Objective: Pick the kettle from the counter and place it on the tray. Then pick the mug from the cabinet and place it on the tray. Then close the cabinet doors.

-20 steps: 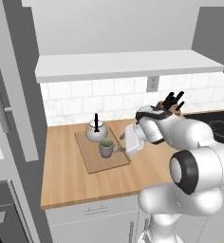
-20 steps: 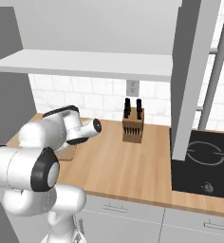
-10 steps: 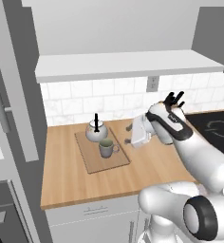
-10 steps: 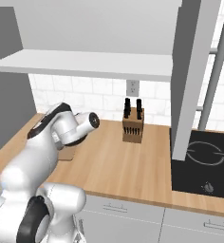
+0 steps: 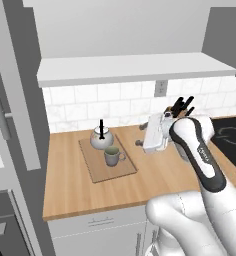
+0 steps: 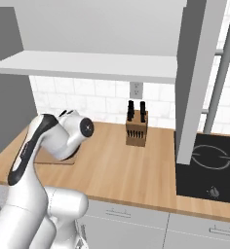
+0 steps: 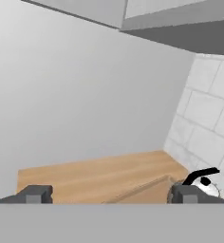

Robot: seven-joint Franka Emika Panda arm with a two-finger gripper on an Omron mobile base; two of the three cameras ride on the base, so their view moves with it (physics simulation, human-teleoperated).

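Observation:
The whitish kettle (image 5: 100,138) with its black handle stands at the back of the wooden tray (image 5: 119,170) on the counter (image 5: 75,192). The grey-green mug (image 5: 111,156) sits on the tray just in front of the kettle. My gripper (image 5: 140,135) hovers above the counter to the right of the tray, fingers pointing left, open and empty. In the hand view the gripper (image 7: 109,194) shows wide-apart fingertips (image 7: 35,193), with the kettle (image 7: 205,184) behind the right one. The cabinet (image 5: 135,67) hangs overhead; both cabinet doors stand swung out.
A knife block (image 6: 136,129) stands against the tiled wall right of my hand. A black stovetop (image 6: 209,165) lies at the counter's right end. A tall grey panel with a bar handle (image 5: 1,107) borders the counter on the left.
My arm has straightened and risen, and the hand has drifted up and to the right, away from the tray. Kettle and mug have stayed in place. The gripper has stayed open.

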